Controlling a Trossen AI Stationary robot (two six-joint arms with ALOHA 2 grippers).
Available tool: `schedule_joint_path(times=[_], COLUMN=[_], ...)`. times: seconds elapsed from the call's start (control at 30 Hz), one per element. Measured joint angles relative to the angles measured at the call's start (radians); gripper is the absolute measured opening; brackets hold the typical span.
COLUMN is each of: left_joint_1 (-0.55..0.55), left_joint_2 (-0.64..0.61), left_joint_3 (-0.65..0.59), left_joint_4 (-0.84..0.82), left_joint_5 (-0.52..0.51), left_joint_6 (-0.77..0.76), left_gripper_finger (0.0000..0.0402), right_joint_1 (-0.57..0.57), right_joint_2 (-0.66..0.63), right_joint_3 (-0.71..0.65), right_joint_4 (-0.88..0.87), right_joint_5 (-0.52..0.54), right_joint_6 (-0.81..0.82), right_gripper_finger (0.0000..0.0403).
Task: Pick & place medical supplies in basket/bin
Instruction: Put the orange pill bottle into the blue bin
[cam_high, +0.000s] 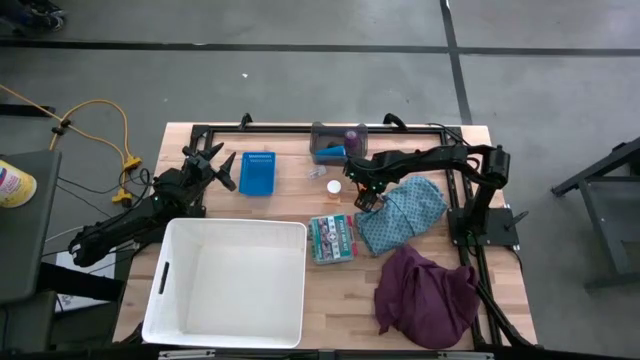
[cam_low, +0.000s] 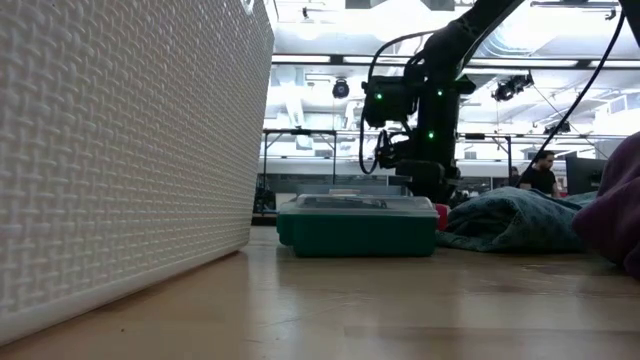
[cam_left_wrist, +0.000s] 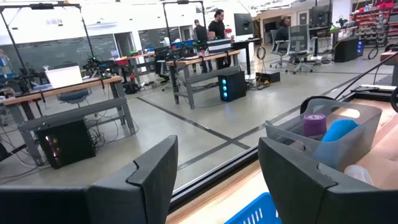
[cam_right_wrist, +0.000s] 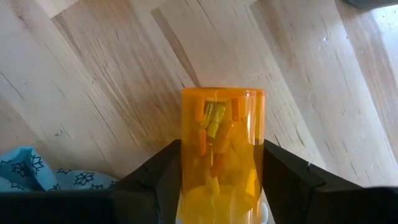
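Between the right pincer (cam_right_wrist: 217, 186) fingers, orange bottle (cam_right_wrist: 219, 149), touching both

Two orange bottles (cam_high: 333, 186) (cam_right_wrist: 221, 155), two rolls (cam_left_wrist: 314, 124) (cam_left_wrist: 339, 130), two cloths (cam_high: 405, 212) (cam_high: 428, 295).

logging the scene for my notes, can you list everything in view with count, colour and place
white bin: 1, white, near-left part of the table
blue tray: 1, blue, far side, beside the left gripper
grey tub: 1, grey, far edge, holding a purple roll and a blue roll
orange bottle: 1, orange, between the right gripper's fingers
second bottle: 1, orange with a white cap, standing near the tub
green box: 1, green, mid-table
teal cloth: 1, right of the box
maroon cloth: 1, near-right corner
left gripper: open, far-left
right gripper: around the orange bottle
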Motion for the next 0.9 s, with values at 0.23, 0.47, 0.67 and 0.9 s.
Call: schedule_joint_path(times=[0.23,0.47,0.67,0.9], left_joint_1=[0.0,0.0,0.0,0.0], left_joint_2=[0.0,0.0,0.0,0.0], left_joint_3=[0.0,0.0,0.0,0.0], left_joint_4=[0.0,0.0,0.0,0.0], left_joint_5=[0.0,0.0,0.0,0.0], left_joint_6=[0.0,0.0,0.0,0.0], left_gripper_finger=[0.0216,0.0216,0.0216,0.0216], right_joint_1=[0.0,0.0,0.0,-0.002], right_joint_2=[0.0,-0.023,-0.114,-0.238], right_joint_3=[0.0,0.011,0.07,0.123], right_joint_4=[0.0,-0.012,-0.013,0.011], right_joint_5=[0.0,-0.001,0.001,0.004], right_joint_6=[0.0,-0.028,-0.081,-0.145], right_gripper_finger=[0.0167,0.0164,0.0163,0.0164])
